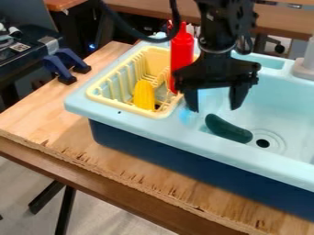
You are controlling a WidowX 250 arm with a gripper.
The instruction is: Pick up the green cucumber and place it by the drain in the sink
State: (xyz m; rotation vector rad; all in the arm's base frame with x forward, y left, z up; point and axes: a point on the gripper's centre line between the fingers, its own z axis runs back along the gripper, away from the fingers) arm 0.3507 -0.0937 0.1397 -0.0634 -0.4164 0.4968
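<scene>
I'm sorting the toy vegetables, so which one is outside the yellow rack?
The dark green one, lying in the sink near the drain hole; the yellow corn sits inside the rack.

Open tool [214, 109] near cucumber [228, 129] in sink [202, 144], corn [144, 95] in rack [120, 107]

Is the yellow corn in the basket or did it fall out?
It's in. The corn is inside the pale yellow basket, with the basket's front edge below it.

Two dark-blue and black plastic clamps [58, 68] sit by the pale plywood bench's [52, 110] left edge. A brown wooden table [144, 10] stands behind.
</scene>
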